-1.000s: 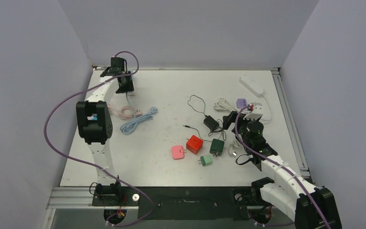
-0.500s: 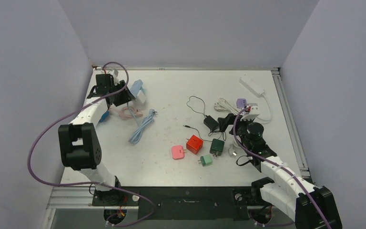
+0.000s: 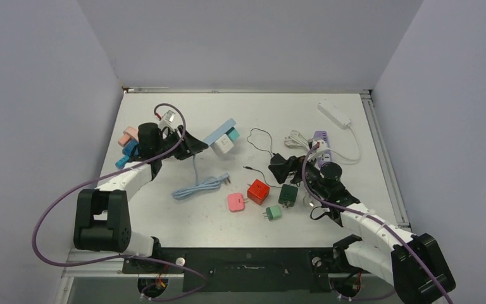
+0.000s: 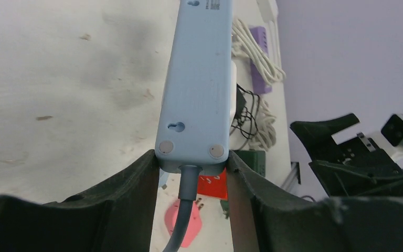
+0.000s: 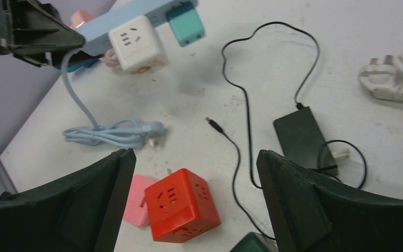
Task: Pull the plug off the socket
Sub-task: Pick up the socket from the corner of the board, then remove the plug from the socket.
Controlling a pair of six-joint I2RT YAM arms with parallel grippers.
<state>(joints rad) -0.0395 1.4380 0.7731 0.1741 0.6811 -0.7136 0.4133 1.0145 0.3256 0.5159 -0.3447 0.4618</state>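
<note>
My left gripper is shut on the cable end of a light blue power strip and holds it off the table, pointing toward the middle. In the left wrist view the strip sits clamped between my fingers. A white cube plug and a teal plug sit in the strip's sockets. My right gripper is open and empty, to the right of the strip and apart from it, above the red cube.
The strip's blue cable lies coiled on the table. A pink adapter, a dark green adapter and a light green adapter lie near the red cube. A black adapter with its thin cable, a purple strip and a white strip lie at the right.
My left arm has swung from the back left corner toward the middle, carrying the blue strip and dragging its cable. My right gripper has moved left toward the strip.
</note>
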